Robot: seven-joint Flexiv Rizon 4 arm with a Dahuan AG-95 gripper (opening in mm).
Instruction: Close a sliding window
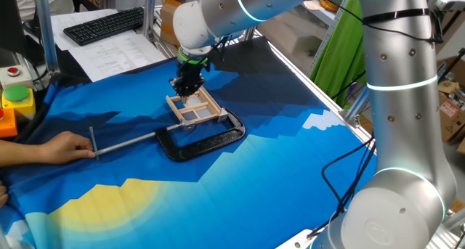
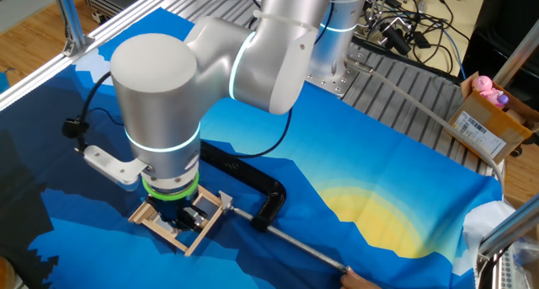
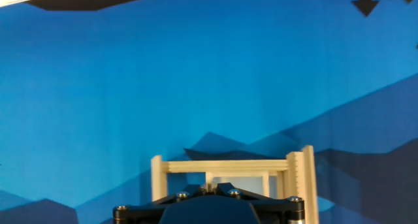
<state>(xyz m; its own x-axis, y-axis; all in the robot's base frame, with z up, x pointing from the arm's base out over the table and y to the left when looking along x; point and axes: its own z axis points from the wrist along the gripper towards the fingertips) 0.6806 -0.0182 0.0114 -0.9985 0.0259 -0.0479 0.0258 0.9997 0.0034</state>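
A blue cloth (image 1: 290, 169) printed with a yellow sun and dark jagged shapes covers the table, with a keyboard (image 1: 105, 25) and papers beyond its far edge. The silver robot arm (image 2: 244, 61) bends down over the middle of the cloth. A black clamp (image 1: 207, 141) lies flat there, its metal rod (image 1: 123, 142) stretching toward a person's hand (image 1: 62, 147) that rests at the rod's end. The sliding window (image 1: 195, 109), a small tan wooden frame, lies flat inside the clamp's opening. The gripper (image 1: 187, 87) stands directly over the window's far end, down at the frame; its fingers are closed.
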